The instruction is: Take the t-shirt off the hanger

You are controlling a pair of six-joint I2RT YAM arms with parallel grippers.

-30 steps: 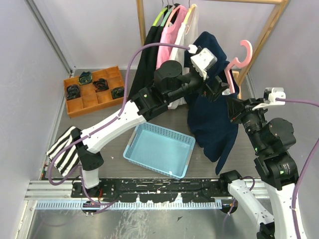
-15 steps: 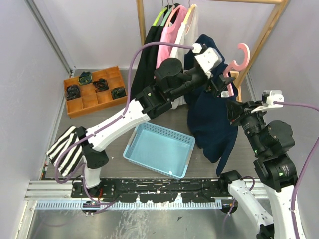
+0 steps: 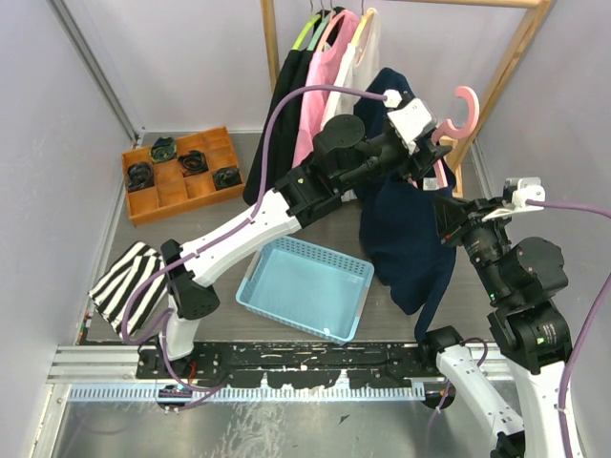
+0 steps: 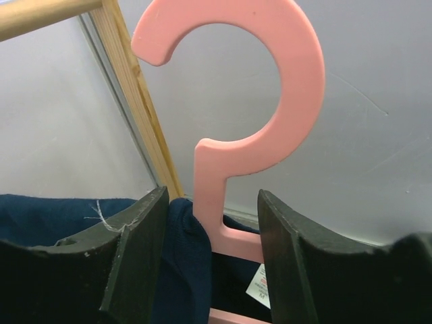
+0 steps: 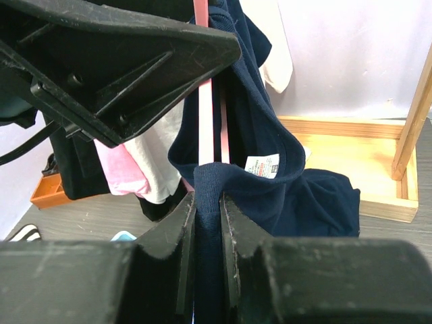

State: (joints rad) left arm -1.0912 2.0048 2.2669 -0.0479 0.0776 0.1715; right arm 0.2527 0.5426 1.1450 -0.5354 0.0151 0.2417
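Right gripper [image 5: 207,200] at 6 o'clock, fingers pinched on a fold of the navy t-shirt [image 5: 270,196]. Pink hanger [image 5: 206,115] rises upright toward 12. White label [image 5: 262,164] near centre. Wooden frame [image 5: 351,128] at 3 o'clock.

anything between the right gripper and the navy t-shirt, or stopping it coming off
Nothing between them: the right gripper pinches the collar of the t-shirt. The neck of the pink hanger runs through that collar, and the left gripper straddles the neck.
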